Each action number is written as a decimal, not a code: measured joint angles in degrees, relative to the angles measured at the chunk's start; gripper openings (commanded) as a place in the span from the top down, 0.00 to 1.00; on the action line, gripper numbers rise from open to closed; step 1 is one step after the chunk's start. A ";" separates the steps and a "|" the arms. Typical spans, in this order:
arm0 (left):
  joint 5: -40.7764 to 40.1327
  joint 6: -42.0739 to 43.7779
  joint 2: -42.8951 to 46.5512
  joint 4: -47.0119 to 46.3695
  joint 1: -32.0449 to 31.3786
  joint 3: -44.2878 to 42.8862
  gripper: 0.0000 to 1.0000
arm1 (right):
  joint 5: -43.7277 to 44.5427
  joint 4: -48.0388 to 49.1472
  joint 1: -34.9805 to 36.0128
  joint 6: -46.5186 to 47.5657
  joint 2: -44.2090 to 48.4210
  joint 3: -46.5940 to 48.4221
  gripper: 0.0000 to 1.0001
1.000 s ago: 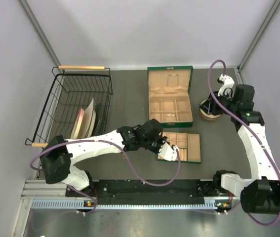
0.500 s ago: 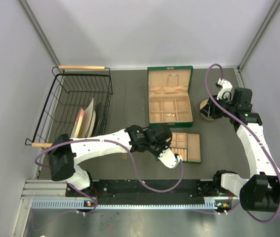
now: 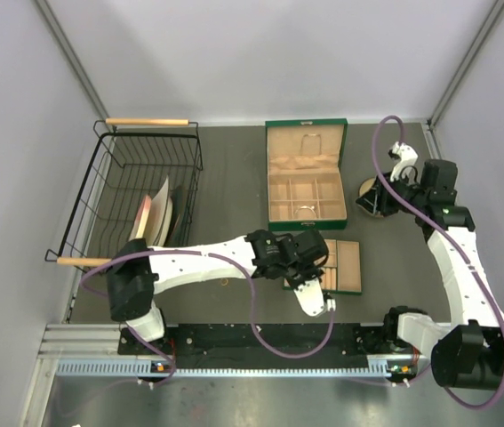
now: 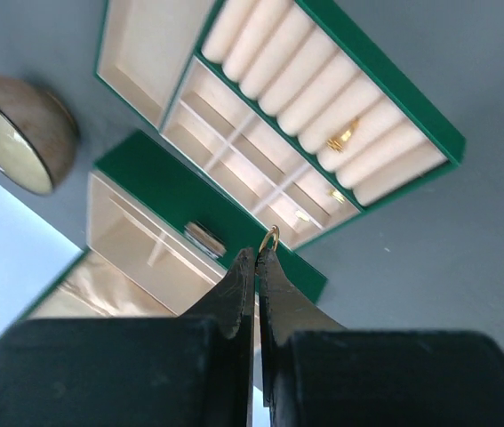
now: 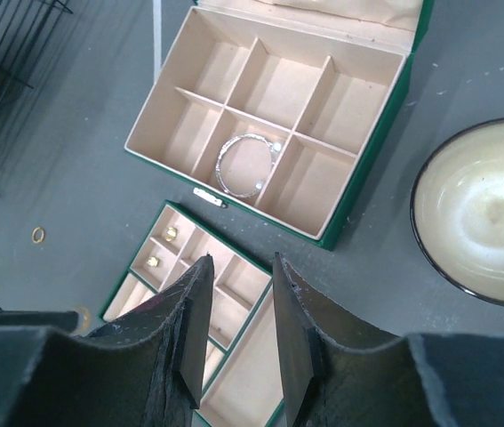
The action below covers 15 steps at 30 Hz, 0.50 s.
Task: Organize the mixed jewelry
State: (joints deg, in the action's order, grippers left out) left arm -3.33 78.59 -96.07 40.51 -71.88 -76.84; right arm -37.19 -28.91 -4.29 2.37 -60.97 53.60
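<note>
Pinching a tiny gold-coloured ring (image 4: pixel 270 238) in the clamped left pincer (image 4: pixel 256 256), holding the right pincer (image 5: pixel 241 265) slightly parted, empty, hiding part of the green-edged tan compartment tray (image 5: pixel 236 292)

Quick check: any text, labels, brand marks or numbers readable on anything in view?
None readable in any view.
Green jewelry box, insert tray, bowl, wire basket: no lettering.
Metal clasp on the box front: too blurred to tell.

You have a wire basket (image 3: pixel 148 122) holding plates (image 3: pixel 158 218) at left; an open green box (image 3: pixel 305 151) centre; a bowl (image 5: pixel 492 213) just right of it.
</note>
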 measured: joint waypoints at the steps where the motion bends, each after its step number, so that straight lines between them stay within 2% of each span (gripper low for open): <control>1: 1.01 1.27 -0.31 -1.07 -0.11 0.02 1.00 | -0.48 -0.07 0.00 0.00 0.42 0.00 0.66; 15: 10.67 15.50 -5.38 -15.63 -0.35 4.76 1.00 | -5.57 -1.68 0.00 -0.20 1.64 0.00 0.66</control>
State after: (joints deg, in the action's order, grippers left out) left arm 7.33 94.08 -101.45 24.88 -72.23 -72.07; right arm -42.76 -30.59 -4.29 2.17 -59.33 53.60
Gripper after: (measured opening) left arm 0.016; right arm 0.338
